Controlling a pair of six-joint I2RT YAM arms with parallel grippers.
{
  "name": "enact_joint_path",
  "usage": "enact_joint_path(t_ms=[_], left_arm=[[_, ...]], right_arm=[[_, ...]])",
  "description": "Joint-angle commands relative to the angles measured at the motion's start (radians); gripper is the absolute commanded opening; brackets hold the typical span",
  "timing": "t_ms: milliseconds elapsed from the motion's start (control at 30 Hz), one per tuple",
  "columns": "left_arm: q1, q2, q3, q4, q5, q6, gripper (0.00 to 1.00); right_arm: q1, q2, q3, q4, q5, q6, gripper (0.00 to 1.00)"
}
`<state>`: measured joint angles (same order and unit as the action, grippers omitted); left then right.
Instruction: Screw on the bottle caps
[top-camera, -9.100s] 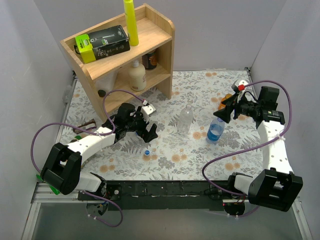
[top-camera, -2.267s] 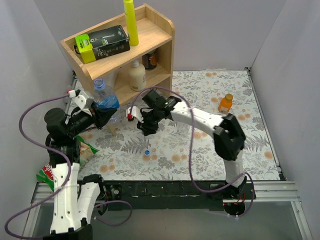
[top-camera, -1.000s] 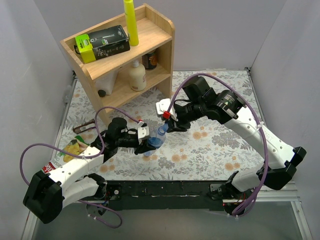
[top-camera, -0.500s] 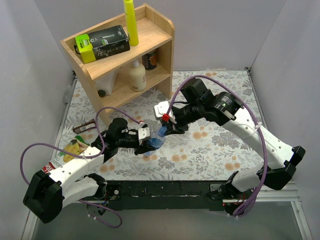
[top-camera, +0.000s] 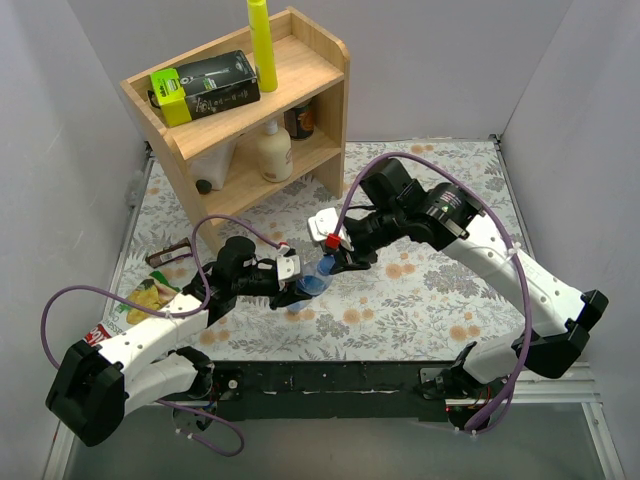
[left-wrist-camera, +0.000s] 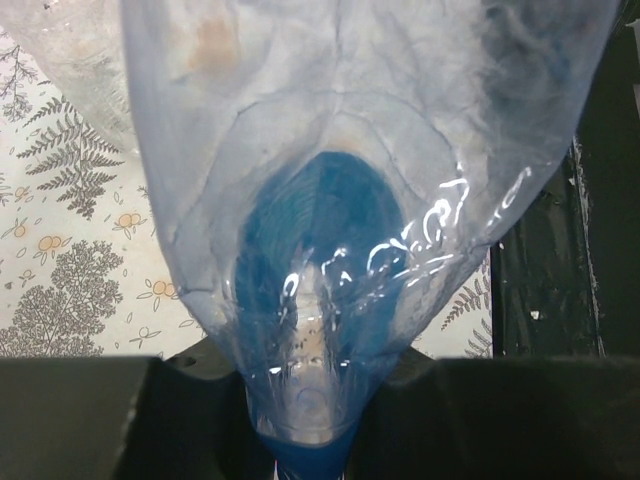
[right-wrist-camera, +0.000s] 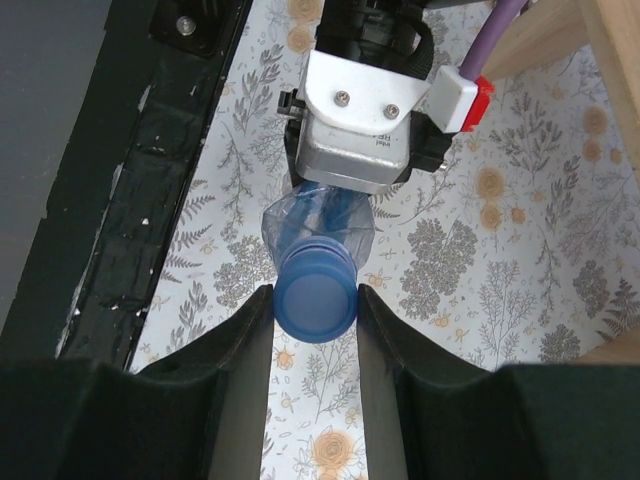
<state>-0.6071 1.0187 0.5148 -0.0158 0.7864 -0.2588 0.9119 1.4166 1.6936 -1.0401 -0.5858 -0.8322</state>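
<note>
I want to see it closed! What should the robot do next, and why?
Probably turn the right tool to screw the cap tighter. Its fingers sit on both sides of the cap, which is on the bottle that the left tool holds.

Cap (right-wrist-camera: 315, 295) between the right jaws was solid blue. Bottle (left-wrist-camera: 330, 200) in the left jaws was clear, blue-tinted near its neck. Mat (right-wrist-camera: 480, 280) below both jaws was white with grey ferns and orange blossoms.
</note>
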Motion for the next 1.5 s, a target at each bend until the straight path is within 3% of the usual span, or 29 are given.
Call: enact_joint_path(t_ms=[0,300,700,1000,1233,1467], left_arm=[[-0.005,-0.032,0.004,0.120,0.002,-0.039,0.00],[-0.003,-0.043,-0.013,0.168,-0.012,-0.089,0.00],[-0.005,-0.029,0.040,0.160,-0.050,0.010,0.00],[-0.008,-0.020,0.068,0.238,-0.170,-0.101,0.00],[-0.023,0.001,0.057,0.238,-0.320,-0.089,0.00],[-0.036,0.021,0.070,0.218,-0.449,-0.094,0.00]], right_arm=[[0.010,0.025,0.020,-0.100,-0.016,-0.044,0.31],[0.010,0.015,-0.020,-0.075,0.029,-0.048,0.31],[0.013,0.044,-0.043,-0.063,0.109,-0.006,0.28],[0.013,0.073,-0.103,0.069,0.228,0.404,0.24],[-0.001,0.133,-0.071,0.064,0.190,0.553,0.23],[-0.007,0.191,-0.017,0.072,0.208,0.597,0.19]])
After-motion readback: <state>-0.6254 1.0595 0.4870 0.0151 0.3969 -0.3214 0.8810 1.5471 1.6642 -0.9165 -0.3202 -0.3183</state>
